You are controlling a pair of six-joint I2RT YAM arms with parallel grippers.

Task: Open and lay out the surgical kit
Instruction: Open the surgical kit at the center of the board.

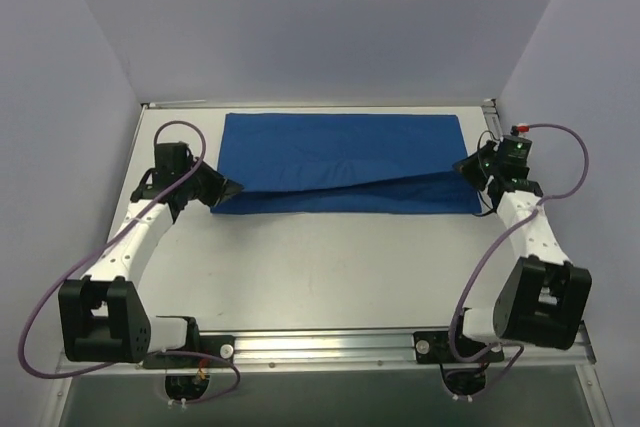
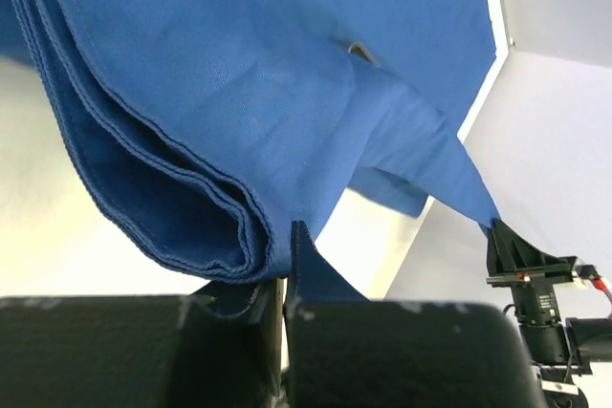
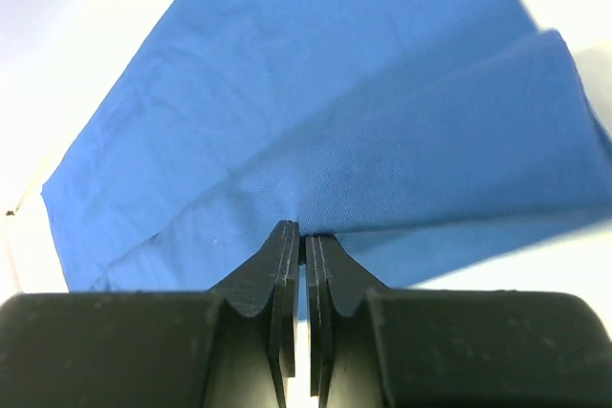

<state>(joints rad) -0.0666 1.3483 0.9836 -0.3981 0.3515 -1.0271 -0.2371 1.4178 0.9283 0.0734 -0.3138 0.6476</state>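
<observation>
Black left tool (image 2: 285, 298), right tool (image 3: 303, 236) tight on folded, hemmed blue wrap (image 1: 340, 152)

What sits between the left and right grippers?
Only the blue wrap. Its lifted near fold runs from the left gripper to the right gripper, and each is shut on an end of it. This is clearest in the top view.

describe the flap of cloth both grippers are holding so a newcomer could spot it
On the white table, a royal-blue cloth lies across the far half. Its near flap is pinched at the left end by the left gripper and at the right by the right gripper. Unlike the flat cloth behind, this flap is raised, with a dark crease between the grippers.
</observation>
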